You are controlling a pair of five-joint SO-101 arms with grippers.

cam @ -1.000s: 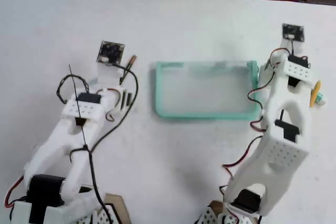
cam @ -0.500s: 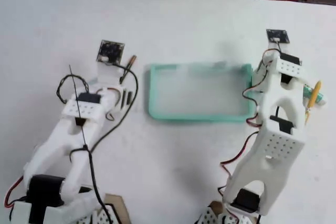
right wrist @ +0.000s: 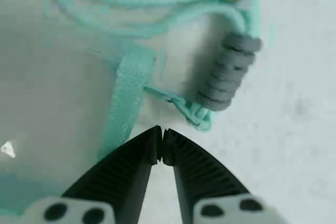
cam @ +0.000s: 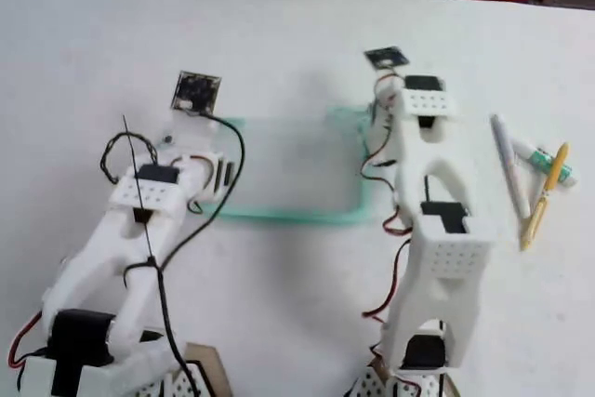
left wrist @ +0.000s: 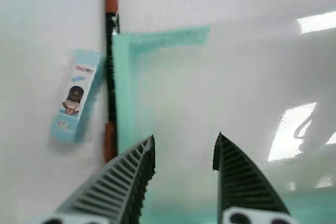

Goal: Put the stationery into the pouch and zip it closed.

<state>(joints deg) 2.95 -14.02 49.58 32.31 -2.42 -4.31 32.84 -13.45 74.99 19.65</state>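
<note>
I see the clear, mint-edged pouch (cam: 288,169) lying flat on the white worktop (cam: 297,34), between my two arms. My left claw (left wrist: 185,137) hangs released over the pouch, just inside one short end, with both jaws spread wide and nothing between them. Outside that same end, a brown-capped pen (left wrist: 109,66) lies along the mint border and touches it. A small blue box (left wrist: 76,95) sits just beyond the pen, on the side away from the pouch. At the opposite short end, my right claw (right wrist: 161,132) is clenched, its tips pressed together just beside the pouch's mint zipper tab and near the grey ribbed pull (right wrist: 228,72) on its loop. I cannot tell whether the tips pinch any fabric. Well apart from the pouch, past that right-arm end, a grey pen (cam: 509,166), a yellow pen (cam: 544,197) and a green marker (cam: 539,157) lie close together on the worktop.
</note>
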